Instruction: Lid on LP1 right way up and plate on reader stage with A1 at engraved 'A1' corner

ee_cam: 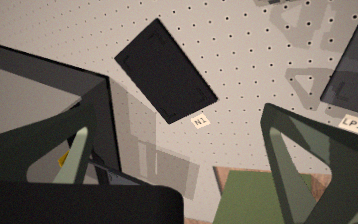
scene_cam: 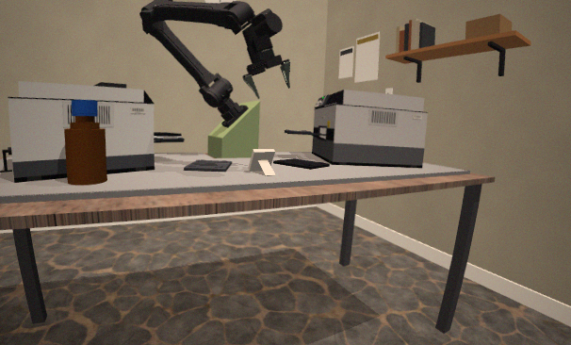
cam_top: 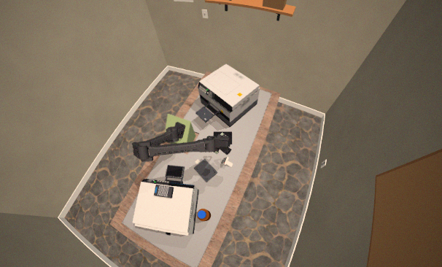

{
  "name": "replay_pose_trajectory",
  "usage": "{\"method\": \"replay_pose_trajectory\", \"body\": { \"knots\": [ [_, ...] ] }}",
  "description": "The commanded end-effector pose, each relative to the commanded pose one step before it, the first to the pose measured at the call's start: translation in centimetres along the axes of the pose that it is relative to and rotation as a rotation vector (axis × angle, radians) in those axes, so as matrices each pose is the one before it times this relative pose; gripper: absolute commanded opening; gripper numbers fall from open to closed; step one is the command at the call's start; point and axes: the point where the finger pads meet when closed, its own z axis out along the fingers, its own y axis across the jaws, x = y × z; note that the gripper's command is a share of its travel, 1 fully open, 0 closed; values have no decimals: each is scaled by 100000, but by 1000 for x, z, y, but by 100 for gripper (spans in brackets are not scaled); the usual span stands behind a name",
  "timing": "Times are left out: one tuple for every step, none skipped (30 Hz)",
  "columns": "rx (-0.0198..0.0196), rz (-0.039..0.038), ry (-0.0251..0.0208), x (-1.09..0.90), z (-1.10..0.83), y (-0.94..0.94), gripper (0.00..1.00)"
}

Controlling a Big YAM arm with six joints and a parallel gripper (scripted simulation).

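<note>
At the dispenser's [cam_top: 164,209] twelve o'clock side, seen from above, its stage [cam_top: 175,177] [scene_cam: 169,139] carries a dark, flat item [cam_top: 175,171] [scene_cam: 169,134] that looks like the plate; whether the lid is on it, I cannot tell. The capped bottle [cam_top: 202,214] [scene_cam: 86,151] stands just beside the dispenser, at three o'clock. LP1's dark pad [cam_top: 206,170] [scene_cam: 208,165] [ee_cam: 357,65] lies at three o'clock from that stage, with a small white stand [cam_top: 227,162] [scene_cam: 262,160] near the pad at two o'clock. The reader [cam_top: 230,89] [scene_cam: 372,129] [ee_cam: 35,95] sits at one o'clock from the dispenser, its own stage [cam_top: 204,112] [scene_cam: 298,132] sticking out towards eight.

From the side, the gripper [cam_top: 219,143] [scene_cam: 273,92] [ee_cam: 178,112] hangs high above the bench, pointing down – its fingers spread wide apart, holding nothing. The bottle is upright.

From the wrist, N1's dark pad [cam_top: 229,138] [scene_cam: 301,163] [ee_cam: 166,75] lies bare on the bench at about eleven o'clock from the picture's middle – its label is just beside it. LP1's pad, partly cut off, shows at two o'clock, the reader at nine and the green block [cam_top: 188,131] [scene_cam: 238,137] [ee_cam: 262,197] at five.
</note>
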Motion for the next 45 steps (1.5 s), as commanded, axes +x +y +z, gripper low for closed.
{"method": "replay_pose_trajectory", "body": {
  "knots": [
    [-2246,5179,-3548,599,-831,15,100],
    [3626,-3376,1520,570,106,111,100],
    [2981,-3059,1256,381,-40,238,100],
    [0,0,0,0,0,0,100],
    [0,0,0,0,0,0,100],
    [1078,-2706,1655,331,40,347,100],
    [3253,-2710,1079,392,42,-59,100],
    [2268,-2222,1072,388,29,61,100],
    [-1241,862,-28,368,-1,161,100],
    [-689,625,60,605,169,-5,100],
    [-500,1311,-572,383,90,-254,100],
    [-252,1025,-289,443,106,-255,100],
    [-304,912,-237,397,89,-173,100],
    [-275,742,-180,375,94,-101,100],
    [-333,292,-474,367,-6,66,100],
    [3451,-2732,372,387,-110,-123,100],
    [3290,-2966,708,334,-45,117,100],
    [2848,-2810,767,398,-25,170,100],
    [2437,-2506,811,459,28,179,100],
    [2423,-2180,757,417,29,106,100],
    [0,0,0,0,0,0,100],
    [0,0,0,0,0,0,100],
    [-2944,3254,-385,-249,145,-244,100],
    [-533,1125,-48,499,152,-298,100],
    [-360,841,-60,532,135,-232,100],
    [-236,528,-219,488,105,-144,100],
    [-247,110,-174,521,78,-19,100],
    [19,-115,55,513,91,-7,100],
    [3948,-3036,96,458,35,-158,100],
    [3686,-3189,346,473,53,11,100],
    [2943,-2767,175,359,-74,117,100],
    [2507,-2401,273,413,-29,121,100],
    [2463,-2063,167,394,5,39,100],
    [-256,-67,910,734,283,-26,100],
    [-650,666,544,617,263,-148,100],
    [-1010,1577,19,347,151,-258,100],
    [-519,1260,-234,285,99,-274,100],
    [0,0,0,0,0,0,100],
    [0,0,0,0,0,0,100],
    [2967,-1925,-1079,-416,-345,-161,100],
    [2046,-1688,41,320,48,-73,100],
    [2770,-2474,-626,441,-73,56,100],
    [1470,-1557,-272,484,-52,67,100],
    [-522,-141,642,768,240,7,100],
    [-689,406,161,627,169,-119,100]
  ]
}}
